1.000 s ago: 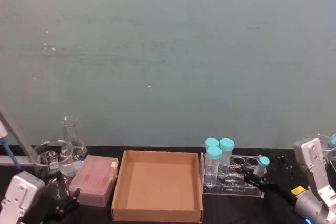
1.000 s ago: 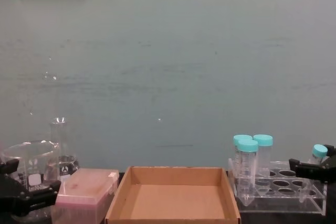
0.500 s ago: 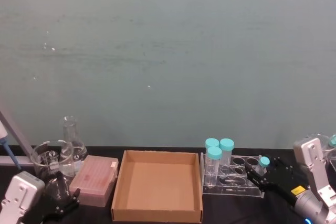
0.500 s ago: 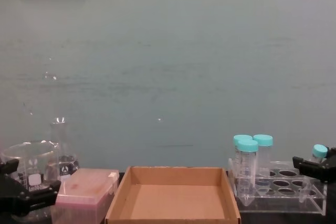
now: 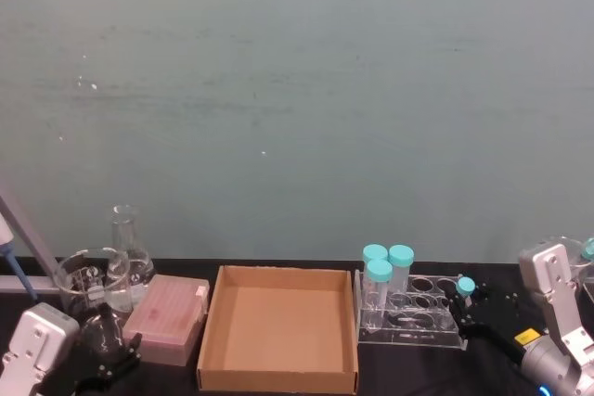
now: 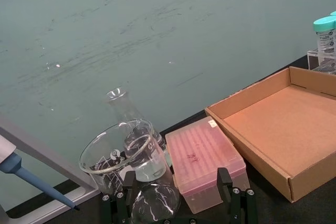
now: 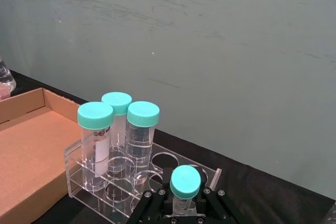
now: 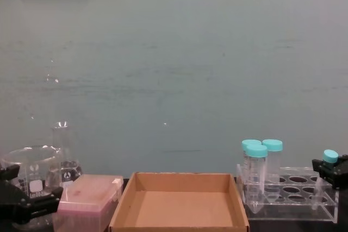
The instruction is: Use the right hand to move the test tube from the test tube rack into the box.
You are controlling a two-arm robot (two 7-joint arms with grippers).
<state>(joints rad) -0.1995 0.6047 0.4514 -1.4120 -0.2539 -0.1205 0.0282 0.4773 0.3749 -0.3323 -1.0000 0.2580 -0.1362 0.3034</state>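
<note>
Grip: right hand (image 7: pixel 184 199) jaws clamp test tube (image 7: pixel 186 180) beneath its cap, lower centre, upright in test tube rack (image 7: pixel 79 182), likely for a straight lift. Left gripper (image 5: pixel 111 365) parked lower left, jaws wide.

Colours: test tube (image 7: pixel 186 182) — teal cap, clear body. test tube rack (image 5: pixel 413 322) clear. box (image 5: pixel 278 326) plain brown — pink box (image 5: pixel 165 320); desk (image 5: pixel 418 373) black.

light: we see even, moderate brightness across the teal wall (image 5: pixel 297 90), source cannot be told | shadows: soft and faint, box (image 5: pixel 278 322) interior barely shaded, black tabletop (image 5: pixel 418 373) dark | glare: we note small white glints on beaker (image 6: pixel 118 150), flask (image 6: pixel 123 109), test tube rack (image 7: pixel 79 177) | glow: blue ring light (image 5: pixel 541 389), head view's lower right
</note>
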